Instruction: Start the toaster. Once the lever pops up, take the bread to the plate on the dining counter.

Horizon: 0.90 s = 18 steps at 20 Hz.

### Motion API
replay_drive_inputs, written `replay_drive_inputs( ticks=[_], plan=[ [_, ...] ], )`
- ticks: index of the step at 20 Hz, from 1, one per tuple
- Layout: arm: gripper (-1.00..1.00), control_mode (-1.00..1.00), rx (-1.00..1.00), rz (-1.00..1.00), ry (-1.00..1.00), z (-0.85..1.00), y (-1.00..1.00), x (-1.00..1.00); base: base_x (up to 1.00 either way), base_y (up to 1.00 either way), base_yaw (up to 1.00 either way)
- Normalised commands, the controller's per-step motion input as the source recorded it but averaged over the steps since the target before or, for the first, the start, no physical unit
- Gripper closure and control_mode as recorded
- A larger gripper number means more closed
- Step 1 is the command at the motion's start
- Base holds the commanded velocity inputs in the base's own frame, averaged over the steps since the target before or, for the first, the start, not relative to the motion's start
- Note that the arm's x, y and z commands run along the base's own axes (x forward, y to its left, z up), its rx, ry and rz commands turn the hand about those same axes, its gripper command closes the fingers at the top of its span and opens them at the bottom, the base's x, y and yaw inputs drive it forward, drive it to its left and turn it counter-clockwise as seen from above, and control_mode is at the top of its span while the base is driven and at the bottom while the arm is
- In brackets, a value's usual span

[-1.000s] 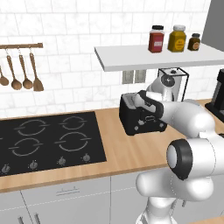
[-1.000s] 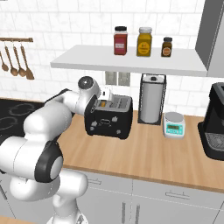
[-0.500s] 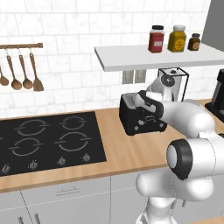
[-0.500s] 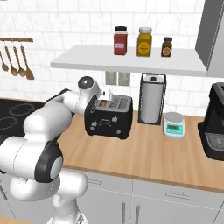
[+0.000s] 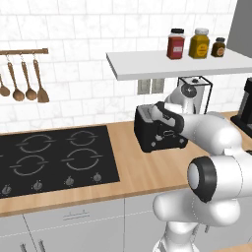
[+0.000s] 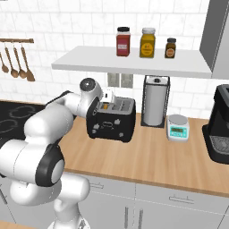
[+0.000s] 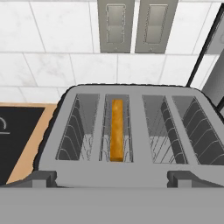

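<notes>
Tool (image 6: 107, 99): poised directly over the top of the toaster (image 6: 112, 119), at its left end as seen from the right base view; jaws spread wide, nothing held between them. In the left base view the white hand hides the tool itself, and the arm reaches across the front of the toaster (image 5: 160, 132).

Hand view: looks down onto the silver slotted top of the toaster (image 7: 131, 168). Four slots run side by side. The bread (image 7: 116, 130) stands on edge in the second slot from the left, sunk low in the slot, its brown crust edge facing up. The other three slots show wire guides and nothing else. Two wall outlets (image 7: 136, 25) sit on the white tiles behind the toaster.

Toaster stands on the wood counter (image 6: 152, 154), near the tiled wall, under the white shelf (image 6: 134, 62).

Surroundings, right base view: paper towel holder (image 6: 155, 102) just right of the toaster, then a small kitchen scale (image 6: 177, 127), then the black coffee machine (image 6: 220, 124) at the far right. Three jars (image 6: 145, 42) stand on the shelf.

Left base view: black cooktop (image 5: 56, 157) set in the counter to the left of the toaster; utensils (image 5: 22, 78) hang from a wall rail above it.
</notes>
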Motion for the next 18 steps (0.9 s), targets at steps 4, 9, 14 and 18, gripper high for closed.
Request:
replay_drive_inputs(
  ticks=[4,9,14,18],
  plan=[
    [-1.0,-1.0,0.0,0.0,0.0,0.0,0.0,0.0,0.0,0.0,0.0],
    [-1.0,-1.0,0.0,0.0,0.0,0.0,0.0,0.0,0.0,0.0,0.0],
    [-1.0,-1.0,0.0,0.0,0.0,0.0,0.0,0.0,0.0,0.0,0.0],
    [-1.0,-1.0,0.0,0.0,0.0,0.0,0.0,0.0,0.0,0.0,0.0]
  ],
)
